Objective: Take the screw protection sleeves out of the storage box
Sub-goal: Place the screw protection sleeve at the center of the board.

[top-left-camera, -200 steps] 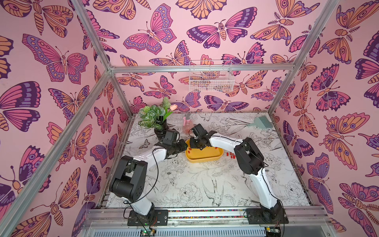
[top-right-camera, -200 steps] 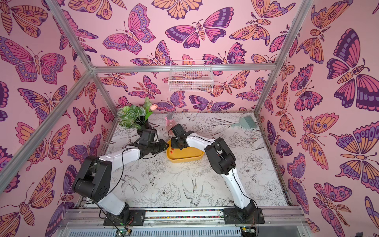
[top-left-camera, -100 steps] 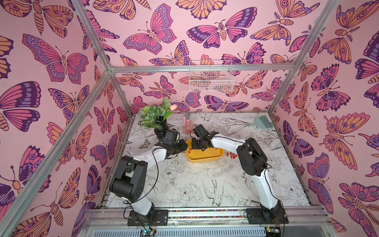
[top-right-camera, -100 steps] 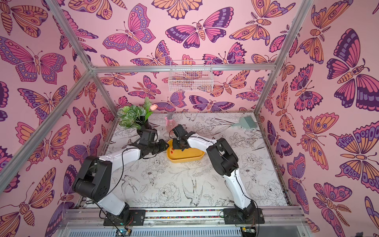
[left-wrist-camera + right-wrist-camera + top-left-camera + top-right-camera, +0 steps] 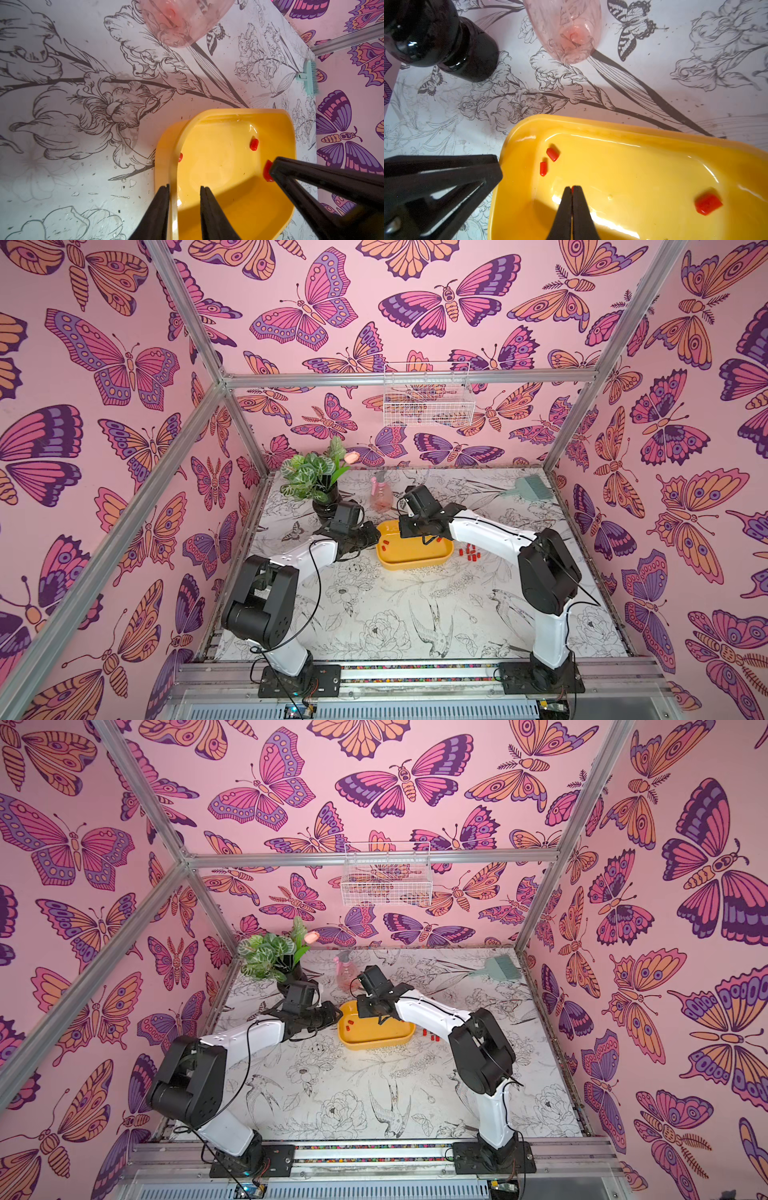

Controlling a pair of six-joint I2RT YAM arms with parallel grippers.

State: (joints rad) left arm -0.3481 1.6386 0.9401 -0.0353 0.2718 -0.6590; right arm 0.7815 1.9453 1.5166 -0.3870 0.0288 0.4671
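Three stubby red sleeves point(image 5: 552, 154) lie in glossy yellow box point(image 5: 633, 133) — right fingers point(image 5: 566, 207) pinch another, left fingers point(image 5: 158, 214) straddle the rim.

1. Between the closed tips of the right gripper point(image 5: 572, 190), only a red sliver of a screw protection sleeve point(image 5: 572, 187) shows; the fingers hide the rest.
2. In the left wrist view, the same sleeve point(image 5: 266, 171) shows half hidden behind the right gripper's finger.
3. Ahead of the left gripper point(image 5: 184, 186), the storage box point(image 5: 164, 149) rim covers part of a second sleeve point(image 5: 180, 157).
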